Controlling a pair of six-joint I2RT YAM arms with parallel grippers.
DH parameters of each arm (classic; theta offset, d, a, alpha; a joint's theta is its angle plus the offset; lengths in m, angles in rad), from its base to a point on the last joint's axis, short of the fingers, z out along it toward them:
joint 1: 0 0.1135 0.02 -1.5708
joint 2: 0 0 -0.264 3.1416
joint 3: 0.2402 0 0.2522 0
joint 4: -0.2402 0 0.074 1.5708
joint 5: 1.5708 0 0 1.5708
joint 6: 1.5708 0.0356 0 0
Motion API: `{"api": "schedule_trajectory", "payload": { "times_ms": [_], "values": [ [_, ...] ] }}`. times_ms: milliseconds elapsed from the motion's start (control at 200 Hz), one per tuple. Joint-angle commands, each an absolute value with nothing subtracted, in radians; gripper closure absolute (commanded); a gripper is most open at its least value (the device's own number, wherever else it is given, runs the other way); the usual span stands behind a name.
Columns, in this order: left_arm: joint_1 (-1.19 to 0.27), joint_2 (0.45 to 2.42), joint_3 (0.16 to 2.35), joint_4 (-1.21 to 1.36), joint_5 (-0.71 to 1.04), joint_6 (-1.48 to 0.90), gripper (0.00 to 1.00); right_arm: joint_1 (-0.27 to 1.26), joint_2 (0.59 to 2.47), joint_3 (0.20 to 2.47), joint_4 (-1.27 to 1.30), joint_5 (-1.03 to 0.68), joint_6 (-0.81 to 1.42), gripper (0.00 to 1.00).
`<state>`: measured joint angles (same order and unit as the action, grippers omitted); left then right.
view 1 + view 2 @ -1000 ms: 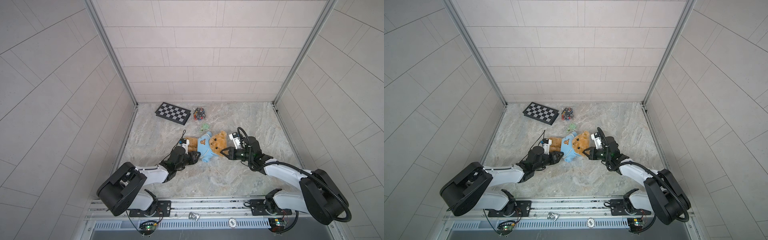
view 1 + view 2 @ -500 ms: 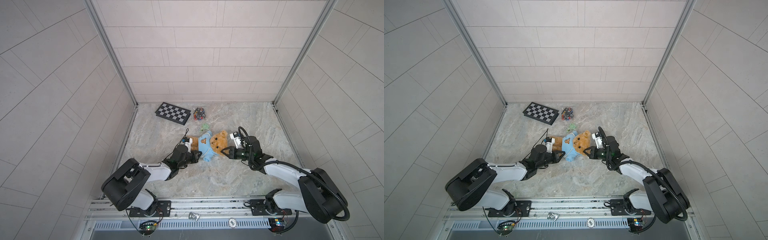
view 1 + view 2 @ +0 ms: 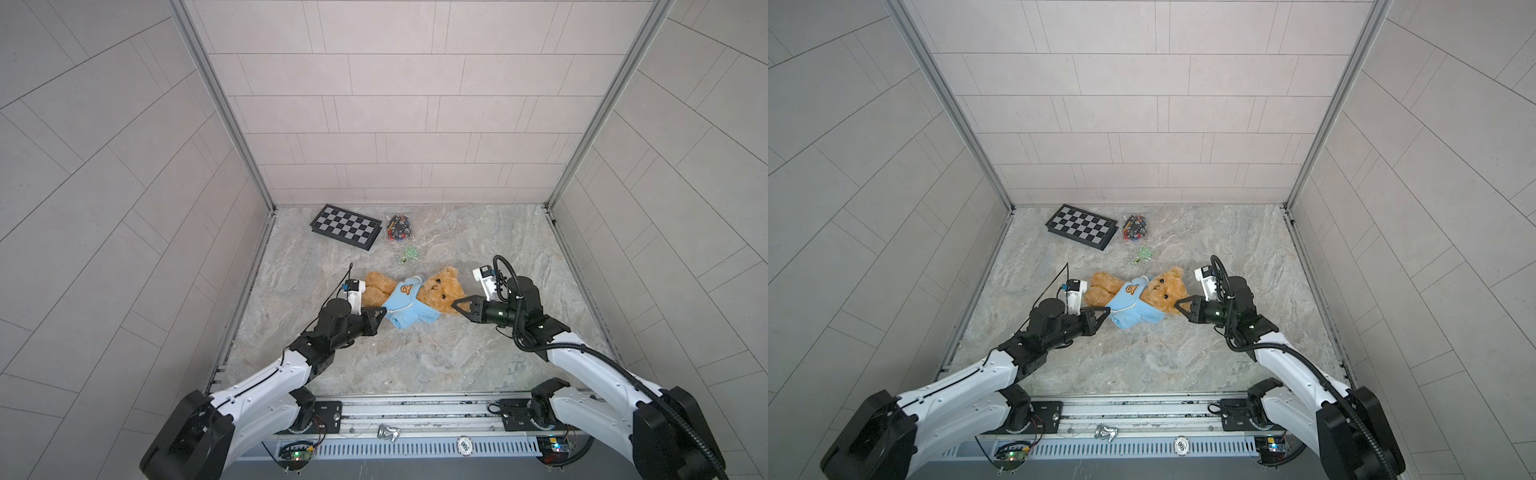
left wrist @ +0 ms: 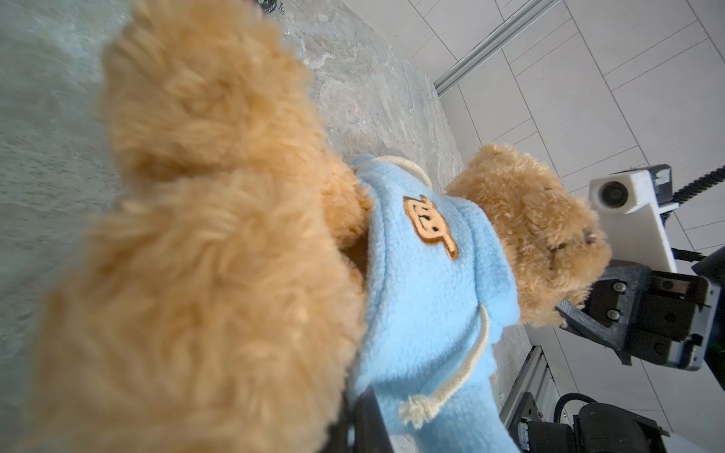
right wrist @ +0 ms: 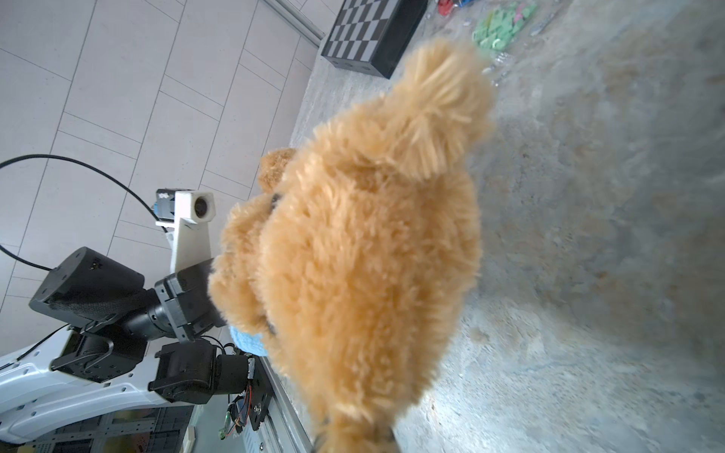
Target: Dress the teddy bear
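Observer: Placement of the teddy bear (image 3: 436, 291)?

Operator: On its back on the marble tabletop (image 3: 415, 365), just below the middle of the frame in both top views. Its head points to the right of the frame and its legs to the left.

Observer: Is it wearing anything?

Operator: A light blue hoodie (image 3: 405, 305) covers the torso, with the bear-face patch (image 4: 429, 231) facing up. A cream drawstring (image 4: 451, 386) trails down the front. The legs are bare fur.

Observer: Left side?

Operator: The left gripper (image 3: 380, 313) sits at the hoodie's lower edge, beside the legs, jaws clenched on the blue fleece.

Observer: And the right?

Operator: The right gripper (image 3: 456, 304) meets the lower side of the bear's head. It is pinched tight on fur, and the right wrist view shows plush bunched between its tips.

Observer: Anything else?

Operator: A chessboard (image 3: 345, 226) lies at the table's upper left, with a clear bag of coloured pieces (image 3: 400, 227) just beside it. Small green bits (image 3: 409, 252) lie between the bag and the bear.
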<state>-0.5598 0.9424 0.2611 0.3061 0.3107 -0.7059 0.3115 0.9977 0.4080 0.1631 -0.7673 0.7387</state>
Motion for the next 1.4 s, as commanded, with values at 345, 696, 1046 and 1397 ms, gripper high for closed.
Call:
{"api": "schedule_trajectory", "payload": {
  "times_ms": [345,696,1046,1397],
  "values": [
    [-0.546,0.901,0.248,0.15,0.3,-0.658,1.0,0.23,0.992,0.377,0.222,-0.722,0.765,1.0],
    [-0.757,0.992,0.301,0.23,0.267,-0.72,1.0,0.264,1.132,0.416,0.255,-0.677,0.69,1.0],
    [-0.84,1.044,0.318,0.296,0.24,-0.784,1.0,0.262,1.396,0.583,0.261,-0.709,0.587,0.97],
    [-0.848,1.097,0.345,0.334,0.201,-0.855,1.0,0.296,1.196,0.604,-0.039,-0.598,0.394,0.61]
  ]
}}
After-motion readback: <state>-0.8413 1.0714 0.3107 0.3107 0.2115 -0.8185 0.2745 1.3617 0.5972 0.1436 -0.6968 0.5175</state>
